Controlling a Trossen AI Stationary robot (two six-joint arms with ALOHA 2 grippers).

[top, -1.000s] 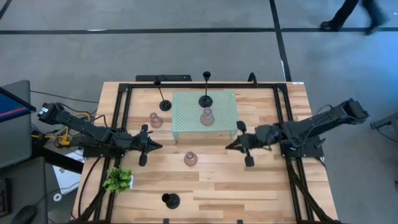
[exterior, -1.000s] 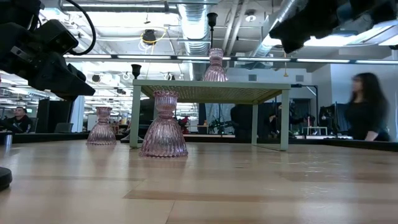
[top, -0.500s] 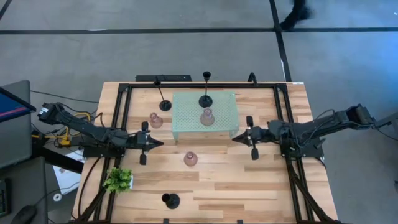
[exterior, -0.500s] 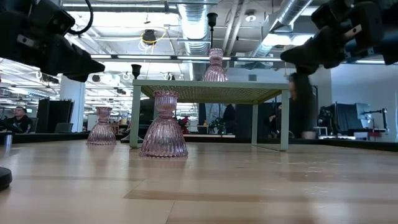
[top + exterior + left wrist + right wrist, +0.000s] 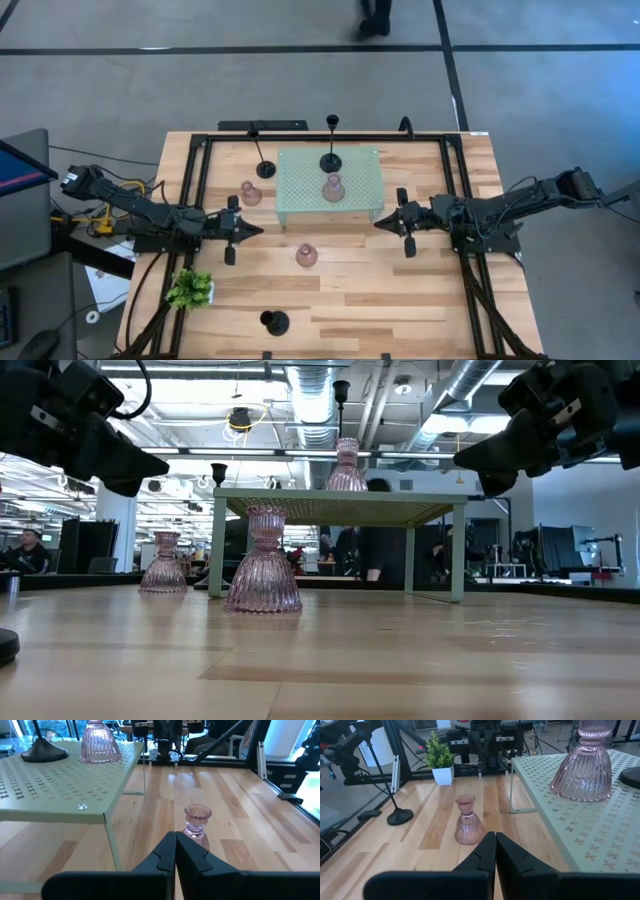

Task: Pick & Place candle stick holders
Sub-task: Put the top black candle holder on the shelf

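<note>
Six candle stick holders are spread about the wooden table [image 5: 420, 300], and neither arm has one in hand. One black stemmed holder [image 5: 330, 160] and one pink glass holder [image 5: 333, 187] already stand side by side on the pale green perforated stand [image 5: 300, 200] near the far middle of the table. Another black stemmed holder [image 5: 264, 167] and a second pink glass holder [image 5: 250, 193] sit on the wood just left of the stand. A third pink glass holder [image 5: 306, 254] stands alone in the middle of the table, nearer than the stand, and a third black holder [image 5: 273, 321] is at the near edge, right of the small green plant [image 5: 190, 288].

The left gripper [image 5: 256, 232] hangs left of the middle, clenched on nothing, its tips pointing toward the lone pink holder. The right gripper [image 5: 381, 222] hovers just beside the stand's right near corner, likewise clenched and empty. Both wrist views look straight at that middle holder past pinched fingers.

By my reading, this is the pause between placements, with four holders left to move. The next move calls for one arm, likely the left, to part its fingers, drop over the middle holder's narrow neck, close on it and lift without tipping it.
</note>
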